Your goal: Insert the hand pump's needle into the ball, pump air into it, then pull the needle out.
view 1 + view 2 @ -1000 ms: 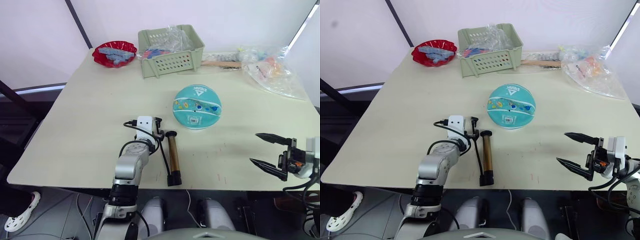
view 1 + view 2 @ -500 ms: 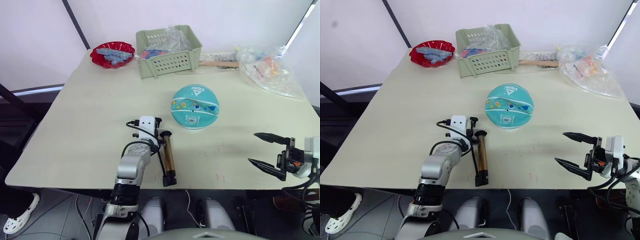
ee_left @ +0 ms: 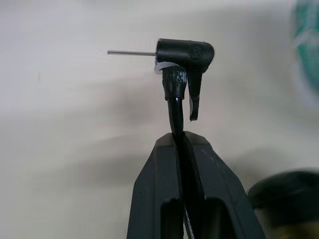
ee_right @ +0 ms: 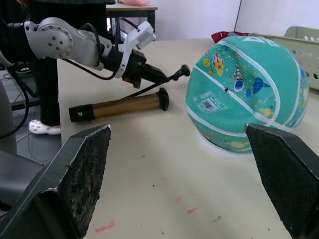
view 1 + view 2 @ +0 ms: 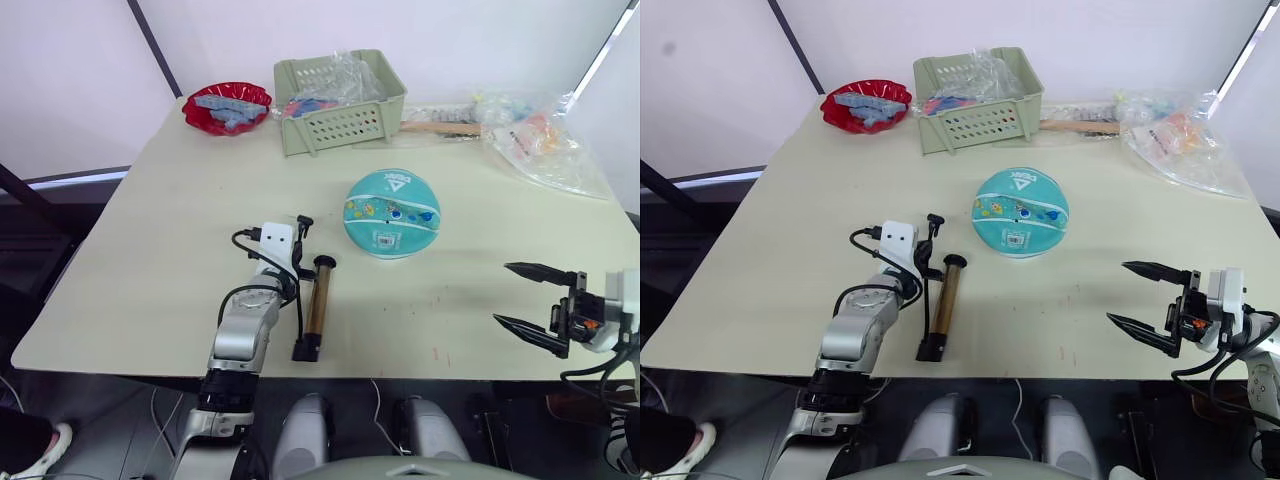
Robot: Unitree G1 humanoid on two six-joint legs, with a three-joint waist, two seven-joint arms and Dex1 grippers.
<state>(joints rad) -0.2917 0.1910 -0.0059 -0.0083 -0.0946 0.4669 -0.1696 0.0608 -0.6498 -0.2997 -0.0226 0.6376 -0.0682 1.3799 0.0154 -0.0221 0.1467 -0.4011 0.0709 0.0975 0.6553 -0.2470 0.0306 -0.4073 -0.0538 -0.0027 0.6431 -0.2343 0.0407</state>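
Left gripper [image 3: 182, 142] pinches the hose just below the needle [image 3: 132, 53] (pin bare, fitting angled). Hand pump [image 5: 317, 305] lies on the table [image 5: 150, 220] just beside it; ball [image 5: 393, 213] rests beyond, apart. Right gripper [image 5: 533, 303] hangs wide, holding nothing.

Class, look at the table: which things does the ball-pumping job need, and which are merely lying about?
Needed: the hand pump, its black hose pinched in the left gripper, the needle, the ball, the open right gripper.

Lying about: the red bowl, the green basket, the plastic bags.
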